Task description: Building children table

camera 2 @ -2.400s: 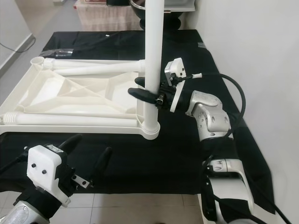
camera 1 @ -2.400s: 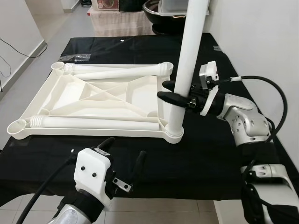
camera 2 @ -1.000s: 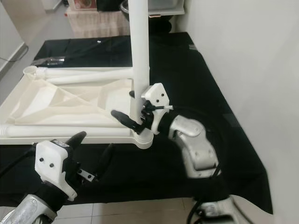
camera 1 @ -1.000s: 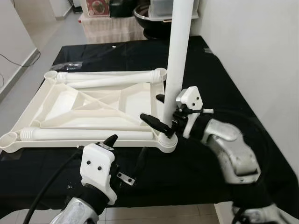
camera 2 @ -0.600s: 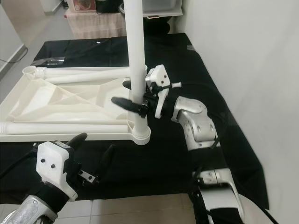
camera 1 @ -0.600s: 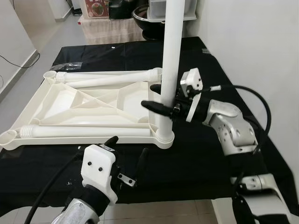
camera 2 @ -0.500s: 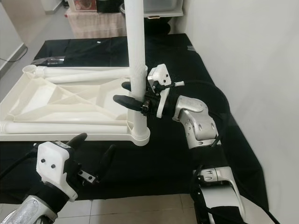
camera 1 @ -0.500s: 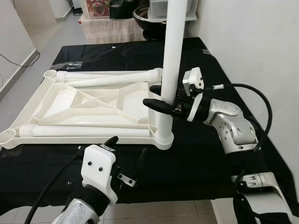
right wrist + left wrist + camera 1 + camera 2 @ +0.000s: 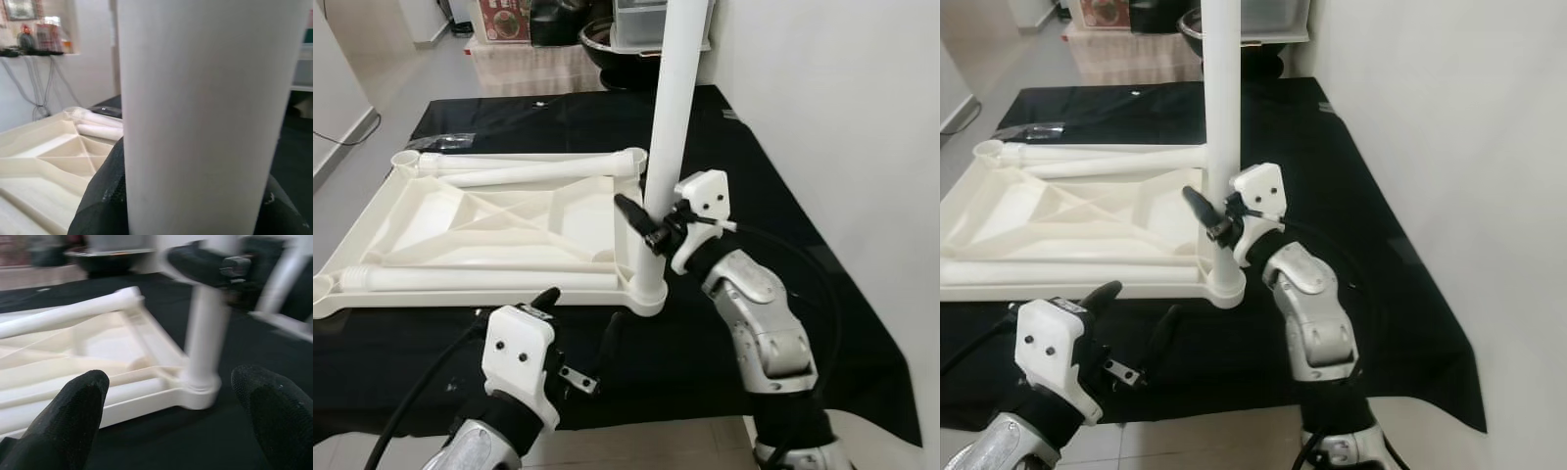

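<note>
Standing upright at center frame, a white table leg point(image 9: 668, 127) sits in the corner socket of an upturned white table panel point(image 9: 480, 217), which lies flat on a black-covered tabletop point(image 9: 734, 147). Three more legs point(image 9: 533, 171) lie loose inside the panel, two along its far edge in the upper left and one along its near edge point(image 9: 480, 281). The right gripper point(image 9: 651, 227), at center, has its jaws pinching the upright leg low on its shaft, just above the socket; the right wrist view shows the leg pressed between the black fingers point(image 9: 105, 196). The left gripper point(image 9: 578, 328) hovers at lower left, just off the panel's near edge, jaws spread around nothing. Beyond the tabletop, at top, stand a dark bowl point(image 9: 617, 44) and boxes.
</note>
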Tool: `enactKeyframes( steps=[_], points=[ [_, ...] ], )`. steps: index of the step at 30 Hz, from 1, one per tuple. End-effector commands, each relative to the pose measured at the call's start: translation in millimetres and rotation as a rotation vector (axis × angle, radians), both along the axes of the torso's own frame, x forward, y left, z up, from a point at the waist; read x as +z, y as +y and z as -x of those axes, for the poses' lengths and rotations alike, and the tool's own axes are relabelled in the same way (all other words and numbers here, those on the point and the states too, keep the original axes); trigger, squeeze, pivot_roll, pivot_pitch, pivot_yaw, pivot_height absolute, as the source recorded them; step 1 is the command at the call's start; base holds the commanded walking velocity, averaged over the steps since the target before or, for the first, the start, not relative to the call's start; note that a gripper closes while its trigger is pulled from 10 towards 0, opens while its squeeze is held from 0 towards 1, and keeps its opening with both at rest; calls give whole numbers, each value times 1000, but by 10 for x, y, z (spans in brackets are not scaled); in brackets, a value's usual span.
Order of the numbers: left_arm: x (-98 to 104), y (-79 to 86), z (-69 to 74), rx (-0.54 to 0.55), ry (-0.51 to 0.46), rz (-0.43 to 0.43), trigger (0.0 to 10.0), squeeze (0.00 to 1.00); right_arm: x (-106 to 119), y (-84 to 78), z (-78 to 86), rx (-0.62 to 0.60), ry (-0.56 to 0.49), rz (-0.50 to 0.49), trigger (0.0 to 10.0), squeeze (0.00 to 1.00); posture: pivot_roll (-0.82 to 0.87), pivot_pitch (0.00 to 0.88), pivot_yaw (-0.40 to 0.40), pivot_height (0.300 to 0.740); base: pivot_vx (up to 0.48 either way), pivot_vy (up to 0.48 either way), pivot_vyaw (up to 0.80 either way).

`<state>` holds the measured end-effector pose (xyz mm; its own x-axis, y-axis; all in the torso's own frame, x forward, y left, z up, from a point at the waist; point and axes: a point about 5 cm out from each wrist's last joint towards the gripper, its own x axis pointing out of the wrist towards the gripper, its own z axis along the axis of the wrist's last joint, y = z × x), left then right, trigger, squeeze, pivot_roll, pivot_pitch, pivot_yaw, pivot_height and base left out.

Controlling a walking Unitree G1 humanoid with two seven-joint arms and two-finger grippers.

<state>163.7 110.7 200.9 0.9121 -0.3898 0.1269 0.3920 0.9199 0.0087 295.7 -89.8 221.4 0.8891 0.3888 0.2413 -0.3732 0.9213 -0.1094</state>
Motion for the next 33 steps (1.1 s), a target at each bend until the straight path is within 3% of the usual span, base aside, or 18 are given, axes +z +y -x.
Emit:
enactKeyframes(
  steps=[1,4,9,10,11,12,19,20,21,25,33],
  points=[
    [-2,23,-2,6,3,-13,10000,0,-274,159,90,45,125,49,0,0,56,150,6,740,0,0,0],
    [-8,34,-8,10,6,-17,10000,0,-260,234,73,94,127,41,0,0,58,155,4,740,0,0,0],
    [-7,46,-5,7,6,-27,10000,0,-205,235,24,59,123,39,0,0,79,158,7,740,0,0,0],
    [-4,50,-4,8,5,-30,10000,0,-195,232,12,64,129,29,10000,0,85,161,7,740,0,0,0],
    [-1,51,0,8,5,-31,10000,0,-182,236,10,82,135,13,10000,157,88,163,8,740,0,0,0],
    [1,52,3,9,6,-31,10000,0,-155,246,-5,144,129,5,10000,1000,88,163,8,740,0,0,0],
    [5,42,17,6,9,-29,10000,0,-24,196,-88,380,99,22,10000,1000,89,173,-1,740,0,0,0],
    [6,37,20,6,9,-27,10000,0,17,148,-152,442,84,64,10000,165,93,175,-4,740,0,0,0],
    [7,33,21,6,9,-26,10000,0,47,114,-194,493,75,94,10000,0,93,175,-4,740,0,0,0],
    [9,21,36,6,12,-21,10000,0,127,23,-280,732,44,234,10000,0,99,181,-10,740,0,0,0],
    [20,19,81,11,18,-20,10000,0,158,-2,-431,878,90,286,10000,0,130,198,-15,740,0,0,0]
  ],
)
